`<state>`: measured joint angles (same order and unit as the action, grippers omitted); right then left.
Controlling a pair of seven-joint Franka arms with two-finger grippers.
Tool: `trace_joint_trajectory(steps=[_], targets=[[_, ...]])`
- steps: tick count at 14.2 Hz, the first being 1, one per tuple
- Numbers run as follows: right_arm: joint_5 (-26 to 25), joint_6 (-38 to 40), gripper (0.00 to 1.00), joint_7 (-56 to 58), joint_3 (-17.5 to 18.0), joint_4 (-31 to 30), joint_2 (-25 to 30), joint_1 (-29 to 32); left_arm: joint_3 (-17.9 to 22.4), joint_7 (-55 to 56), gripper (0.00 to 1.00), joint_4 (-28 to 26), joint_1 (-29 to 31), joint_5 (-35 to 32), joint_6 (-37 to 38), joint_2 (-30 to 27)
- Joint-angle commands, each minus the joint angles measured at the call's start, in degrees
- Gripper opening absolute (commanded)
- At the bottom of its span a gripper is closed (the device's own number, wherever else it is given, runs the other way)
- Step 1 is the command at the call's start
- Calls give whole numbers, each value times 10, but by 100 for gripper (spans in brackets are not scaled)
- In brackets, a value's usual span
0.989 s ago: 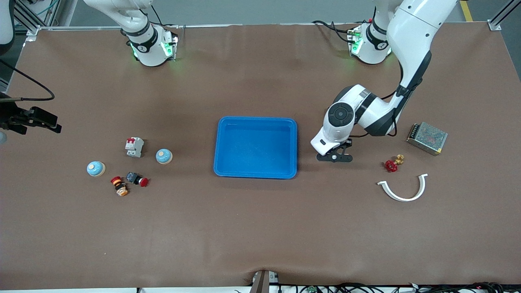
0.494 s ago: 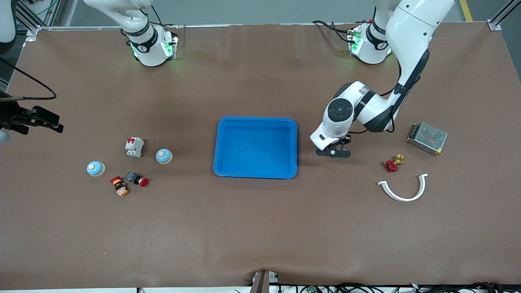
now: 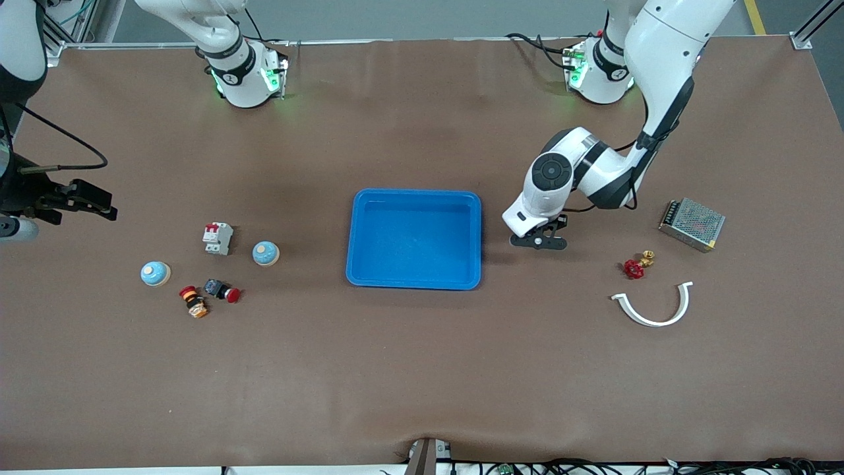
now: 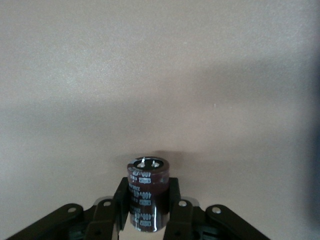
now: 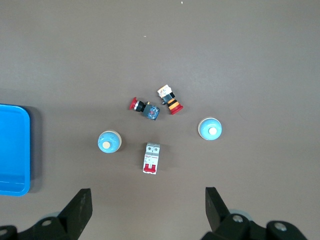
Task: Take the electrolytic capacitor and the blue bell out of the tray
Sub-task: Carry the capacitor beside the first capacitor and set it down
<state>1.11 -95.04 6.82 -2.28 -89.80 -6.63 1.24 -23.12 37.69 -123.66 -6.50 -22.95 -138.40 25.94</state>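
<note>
Front view shows a big brown table with a blue tray in the middle, and nothing lies inside the tray. Two white arms reach out from the top edge. The left gripper hangs low over the bare table just beside the tray, at the tray's end toward the left arm. Its jaws are squeezed tight on a dark capacitor, which stands upright between the black fingers in the left wrist view. The right gripper is up in the air over the right arm's end of the table, and its jaws are spread wide with nothing between them. Toward the left arm's end sits a silver metal box, and nearer the front camera lies a curved white piece. Between them is a small red and gold valve. Toward the right arm's end sit two little blue bells. One bell is closer to the tray, and the other bell is farther from it. A white switch with a red top stands just beside the first bell. Two small red push buttons lie close together, nearer the front camera than the bells.
</note>
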Motion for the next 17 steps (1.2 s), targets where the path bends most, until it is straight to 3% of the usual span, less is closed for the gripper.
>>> trace_joint_trajectory(steps=[1, 6, 17], targets=[[-5, -7, 100, -3, 2, -1, -5, 3, -4, -5, 0, -26, 7, -11, -17, -21], [5, -17, 100, -8, 3, 2, -6, -7, -3, -4, 0, -47, 14, -18, -53, -20], [4, -20, 100, -7, 3, 2, -7, -5, -3, -4, 0, -49, 18, -25, -55, -18]])
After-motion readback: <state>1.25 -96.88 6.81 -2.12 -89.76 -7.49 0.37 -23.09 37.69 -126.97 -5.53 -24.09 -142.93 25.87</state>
